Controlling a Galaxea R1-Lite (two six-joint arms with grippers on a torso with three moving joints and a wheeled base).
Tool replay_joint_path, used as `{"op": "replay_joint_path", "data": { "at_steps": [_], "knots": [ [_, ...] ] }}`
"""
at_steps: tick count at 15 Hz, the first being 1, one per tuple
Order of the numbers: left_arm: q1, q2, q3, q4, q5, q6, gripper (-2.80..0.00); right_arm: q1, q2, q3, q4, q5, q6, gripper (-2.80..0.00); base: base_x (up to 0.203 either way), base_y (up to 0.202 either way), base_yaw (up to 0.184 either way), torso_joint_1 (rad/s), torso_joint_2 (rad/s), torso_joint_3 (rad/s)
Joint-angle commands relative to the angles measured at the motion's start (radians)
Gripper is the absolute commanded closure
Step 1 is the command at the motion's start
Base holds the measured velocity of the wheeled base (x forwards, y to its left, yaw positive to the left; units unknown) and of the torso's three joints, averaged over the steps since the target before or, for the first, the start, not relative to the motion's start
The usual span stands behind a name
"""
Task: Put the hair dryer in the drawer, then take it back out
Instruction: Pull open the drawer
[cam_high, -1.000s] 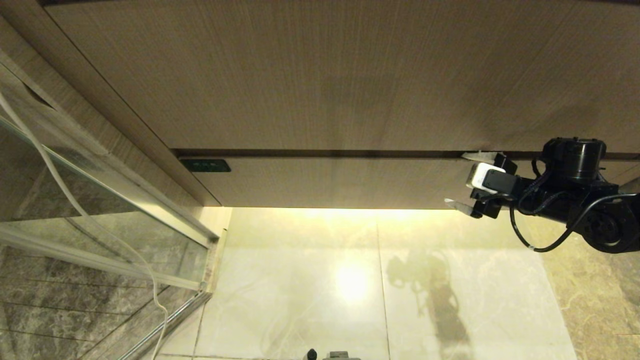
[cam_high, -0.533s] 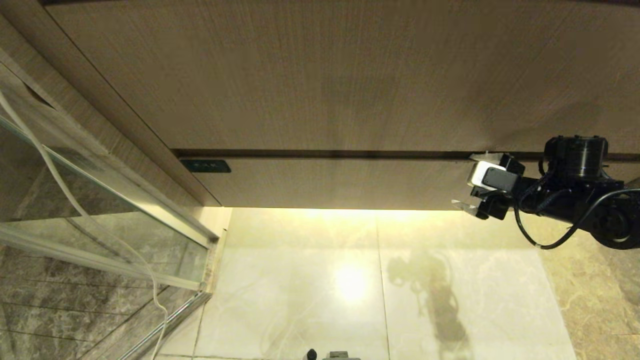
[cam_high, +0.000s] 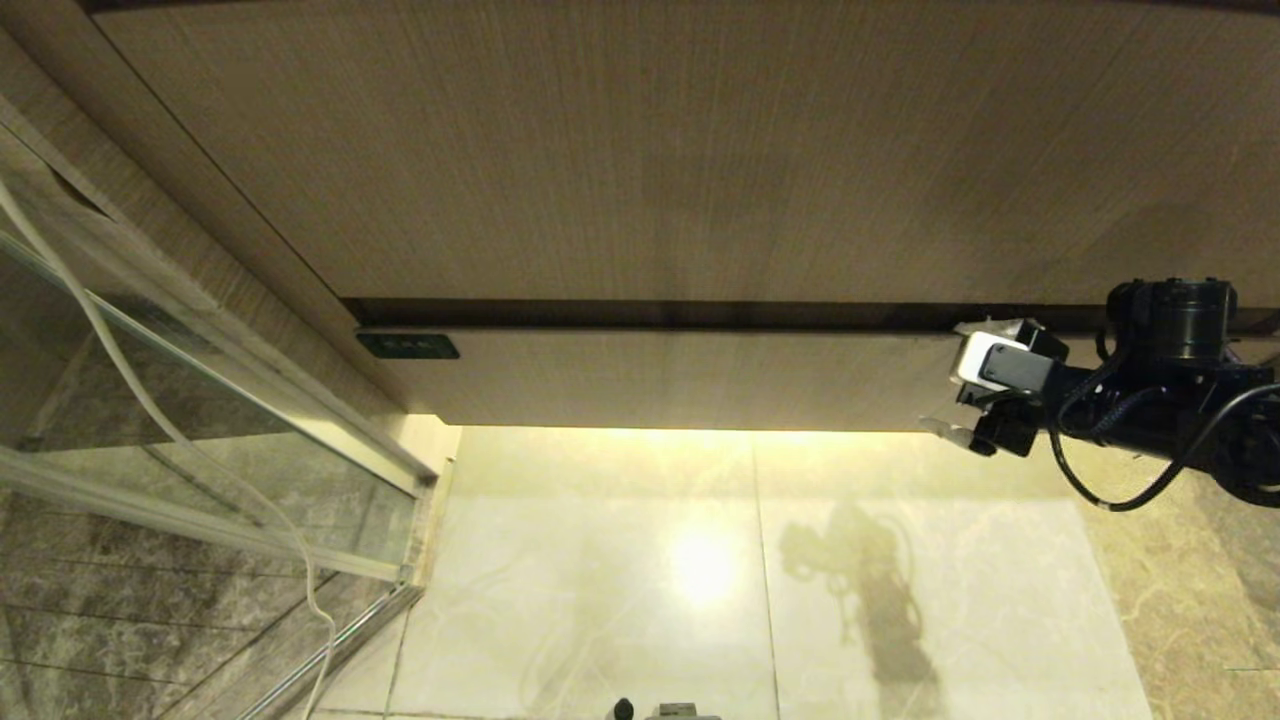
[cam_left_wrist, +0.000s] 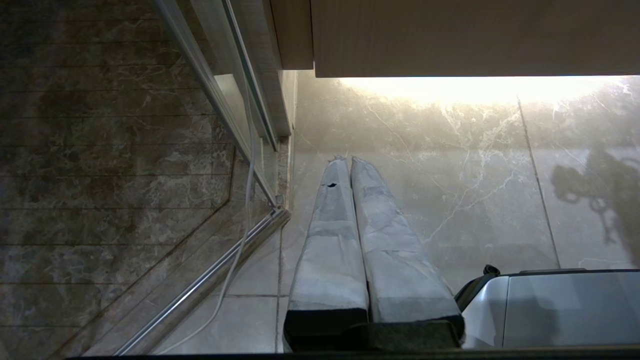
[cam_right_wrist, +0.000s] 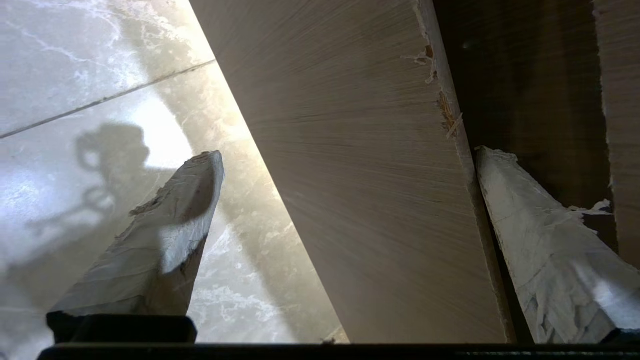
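Note:
The drawer (cam_high: 680, 378) shows as a low wood-grain front under a taller panel, pulled out a little, with a dark gap along its top edge. My right gripper (cam_high: 958, 378) is open at the drawer's right end and straddles the front. One finger sits in the gap above the front and the other hangs below its lower edge. The right wrist view shows the drawer front (cam_right_wrist: 360, 210) running between the two spread fingers of the right gripper (cam_right_wrist: 350, 155). The hair dryer is out of view. My left gripper (cam_left_wrist: 347, 160) hangs shut over the floor, parked.
The taller wood-grain panel (cam_high: 650, 150) fills the upper part of the head view. A glass shower door (cam_high: 200, 430) with a metal rail and a loose white cable (cam_high: 110, 360) stands on the left. Glossy marble floor tiles (cam_high: 600, 580) lie below the cabinet. My white base (cam_left_wrist: 560, 310) is beside the left gripper.
The drawer front has slid out towards me and the dark gap above it has widened. My right gripper has moved back with it, still open.

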Motion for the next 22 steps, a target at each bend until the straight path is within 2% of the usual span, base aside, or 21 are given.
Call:
{"op": "replay_joint_path", "data": {
  "at_steps": [1,4,11,17,22],
  "knots": [
    [0.000,0.000,0.002,0.000,0.000,0.000,0.00,-0.001,-0.007,0.017,0.004,-0.003,-0.006,-2.80,0.000,0.000,0.000,0.000,0.00,0.000],
    [0.000,0.000,0.000,0.000,0.000,0.000,0.00,-0.001,-0.027,0.047,0.017,-0.027,-0.003,-2.80,0.000,0.000,0.000,0.000,0.00,0.000],
    [0.000,-0.001,0.002,0.000,0.000,0.000,0.00,-0.002,-0.053,0.054,0.116,-0.022,0.003,-2.80,0.000,0.000,0.000,0.000,0.00,0.000],
    [0.000,0.000,0.002,0.000,0.000,0.000,0.00,-0.023,-0.180,0.151,0.188,-0.024,0.004,-2.80,0.000,0.000,0.000,0.000,0.00,0.000],
    [0.000,0.000,0.000,0.000,0.000,0.000,0.00,-0.024,-0.257,0.091,0.273,-0.027,0.001,-2.80,0.000,0.000,0.000,0.000,0.00,0.000]
  ]
}}
